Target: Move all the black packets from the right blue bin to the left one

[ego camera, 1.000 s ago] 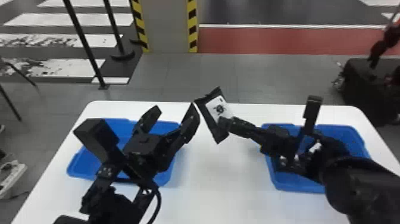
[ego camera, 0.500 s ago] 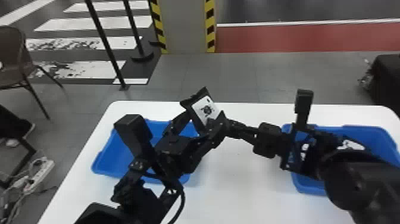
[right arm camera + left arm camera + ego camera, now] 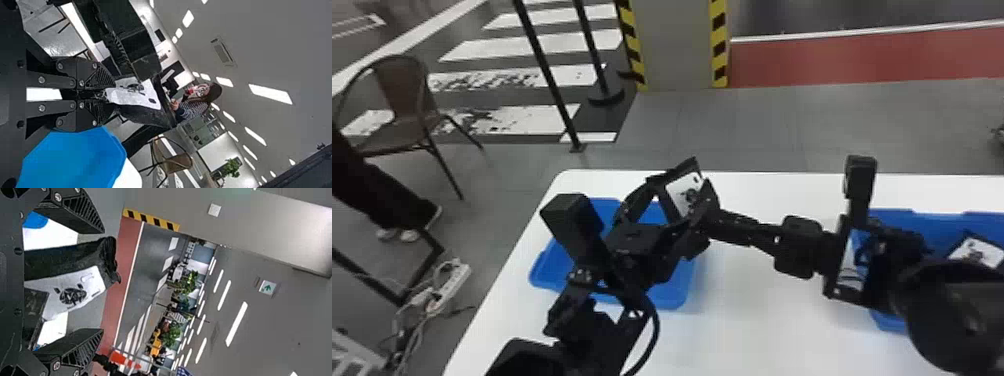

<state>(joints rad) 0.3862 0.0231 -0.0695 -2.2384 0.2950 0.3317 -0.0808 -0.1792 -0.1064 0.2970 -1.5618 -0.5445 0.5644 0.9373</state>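
Above the left blue bin [image 3: 677, 295], a black packet [image 3: 686, 192] with a white label is between both grippers. My right gripper [image 3: 709, 215] reaches across from the right; in the right wrist view my right gripper [image 3: 105, 95] is shut on one end of the packet [image 3: 145, 113]. My left gripper [image 3: 664, 202] stands open around the packet; in the left wrist view, the left gripper [image 3: 102, 282] has its fingers apart, with the packet [image 3: 66, 260] between them. Another packet [image 3: 977, 252] lies in the right blue bin [image 3: 917, 220], partly behind the right arm.
Both bins stand on a white table [image 3: 757, 310]. The right arm spans the middle of the table, close to the left arm. A chair [image 3: 407, 105] and a power strip [image 3: 449, 287] are on the floor at the left.
The packet in my right gripper has come leftward to between the left gripper's fingers. The head view has turned left, and the packet in the right bin has come into clearer sight.
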